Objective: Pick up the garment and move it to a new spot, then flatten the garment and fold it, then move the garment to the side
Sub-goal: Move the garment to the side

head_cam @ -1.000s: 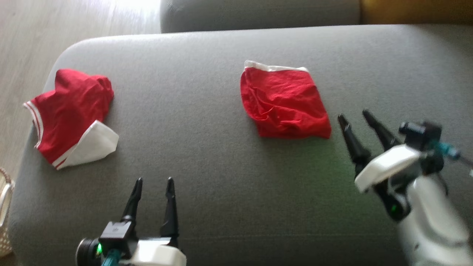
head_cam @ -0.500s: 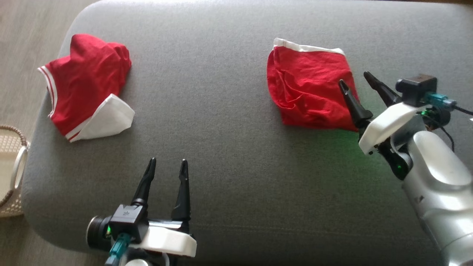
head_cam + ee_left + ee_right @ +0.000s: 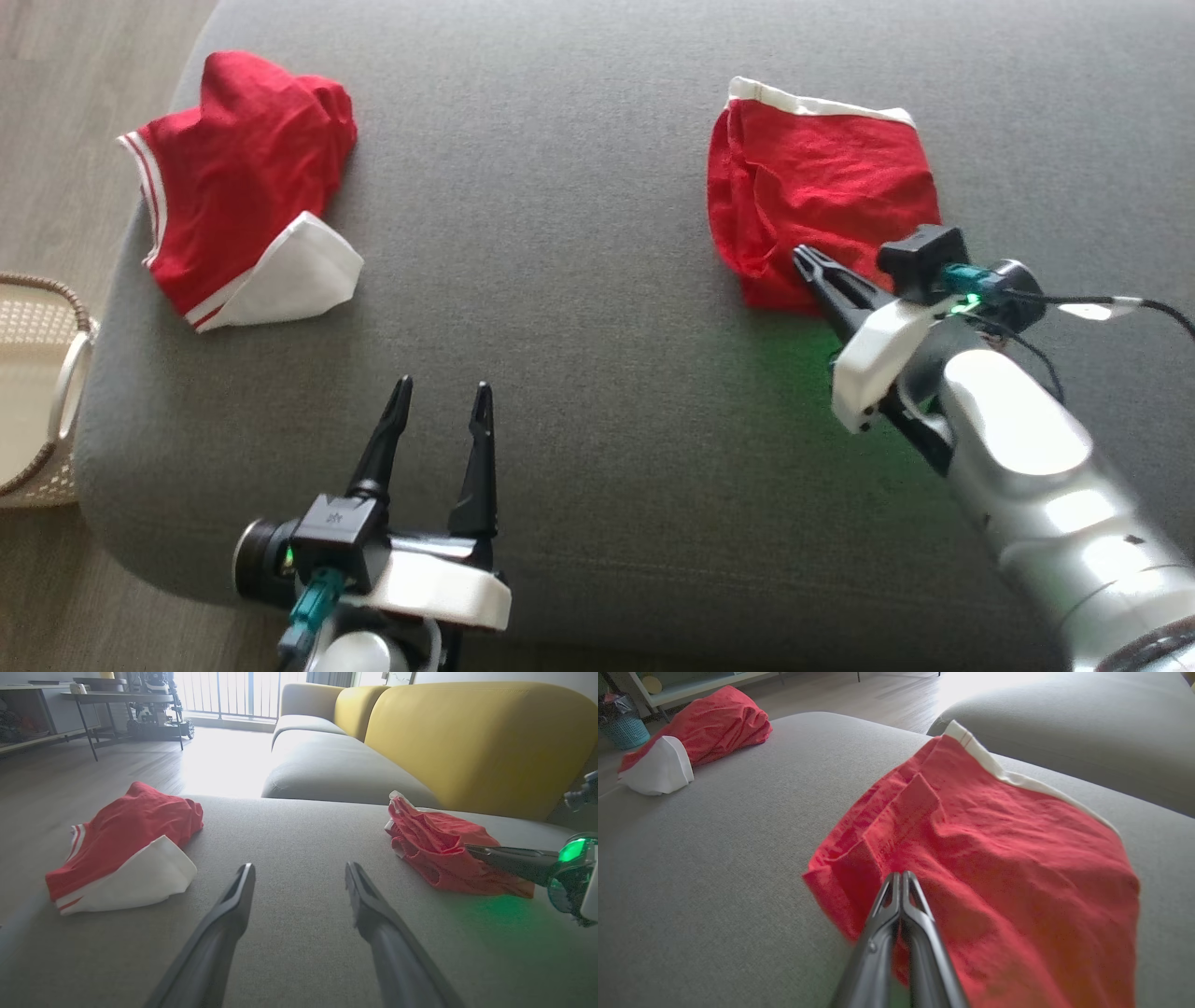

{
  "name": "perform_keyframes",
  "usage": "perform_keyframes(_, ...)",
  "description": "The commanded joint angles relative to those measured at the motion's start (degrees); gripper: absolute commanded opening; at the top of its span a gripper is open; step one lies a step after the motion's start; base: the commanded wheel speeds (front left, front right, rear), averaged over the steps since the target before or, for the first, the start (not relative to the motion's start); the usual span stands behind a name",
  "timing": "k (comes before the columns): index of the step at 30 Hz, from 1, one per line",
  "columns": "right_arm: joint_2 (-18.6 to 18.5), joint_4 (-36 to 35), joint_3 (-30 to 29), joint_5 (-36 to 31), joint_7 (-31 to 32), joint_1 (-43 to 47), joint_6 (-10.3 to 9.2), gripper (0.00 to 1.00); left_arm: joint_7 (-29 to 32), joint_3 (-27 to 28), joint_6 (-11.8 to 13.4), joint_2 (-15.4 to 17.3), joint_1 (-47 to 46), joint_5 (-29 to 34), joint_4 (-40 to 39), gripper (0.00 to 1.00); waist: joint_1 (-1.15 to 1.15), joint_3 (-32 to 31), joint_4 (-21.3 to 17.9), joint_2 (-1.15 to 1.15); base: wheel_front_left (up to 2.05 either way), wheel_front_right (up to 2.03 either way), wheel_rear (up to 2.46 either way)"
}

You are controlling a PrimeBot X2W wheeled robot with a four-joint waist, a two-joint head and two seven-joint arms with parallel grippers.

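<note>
A red garment with a white waistband lies rumpled on the grey cushion, right of centre. It also appears in the left wrist view and up close in the right wrist view. My right gripper reaches in from the lower right, its fingers pressed together on the cloth near the garment's front-left corner. From the side, its dark finger lies across the garment's near edge. My left gripper hovers open over bare cushion at the front, holding nothing.
A second red garment with a white folded part lies at the cushion's left end. A woven basket stands on the floor to the left. A yellow sofa back and another grey cushion lie behind.
The head camera has tilted, shifting the whole picture. My right gripper has moved left over the garment's near corner and gone from open to shut. The left gripper stays open.
</note>
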Motion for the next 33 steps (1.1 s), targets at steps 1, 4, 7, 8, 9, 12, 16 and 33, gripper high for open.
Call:
perform_keyframes(1, 1.04, -1.10, 0.71, -0.29, -0.75, -2.15, -0.02, 0.00, -0.29, 1.36, 0.50, -0.27, -2.26, -0.33, -1.79, 1.00, 0.00, 0.12, 0.31, 0.00, 0.00, 0.00, 0.00)
perform_keyframes(4, 2.97, -0.70, 2.73, -0.35, -0.76, -1.46, -0.02, 0.00, -0.29, 1.02, 0.52, -0.27, -2.66, -0.56, -1.52, 1.00, 0.00, -0.03, 1.17, 0.00, 0.00, 0.00, 0.00)
perform_keyframes(7, 4.04, -0.53, 5.74, 1.60, -0.76, -0.37, -0.02, 0.00, -0.29, 1.13, 0.61, -0.27, -2.53, -0.79, -1.21, 1.00, 0.00, -0.59, 1.87, 0.00, 0.00, 0.00, 0.00)
perform_keyframes(8, 4.25, -0.43, 7.14, 2.59, -0.77, 0.07, -0.02, 0.00, -0.29, 1.16, 0.63, -0.27, -2.42, -0.85, -1.10, 1.00, 0.00, -0.87, 2.04, 0.00, 0.00, 0.00, 0.00)
perform_keyframes(9, 4.38, -0.43, 8.41, 3.84, -0.77, 0.43, -0.02, 0.00, -0.29, 1.21, 0.64, -0.27, -2.27, -0.89, -1.02, 1.00, 0.00, -1.13, 2.11, 0.00, 0.00, 0.00, 0.00)
perform_keyframes(12, 3.70, -2.07, 10.16, 7.91, -0.77, 0.32, -0.02, 0.13, -0.29, 1.46, 0.77, -0.27, -1.79, -0.94, -1.04, 1.00, 0.00, -1.68, 1.99, 0.00, 0.00, 0.00, 0.00)
perform_keyframes(16, 0.05, -5.18, 8.20, 12.76, -0.77, -2.04, -0.02, 1.00, -0.29, 1.91, 0.98, -0.27, -1.07, -0.76, -1.59, 1.00, 0.00, -1.94, 1.07, 0.00, 0.00, 0.00, 0.00)
perform_keyframes(33, -10.88, 5.69, -0.84, 24.66, 2.75, -10.14, -0.02, 1.00, -0.29, -0.16, 0.66, -0.27, -3.69, -0.01, -2.76, 1.00, 0.00, 3.93, 3.74, 0.00, 0.00, 0.00, 0.00)
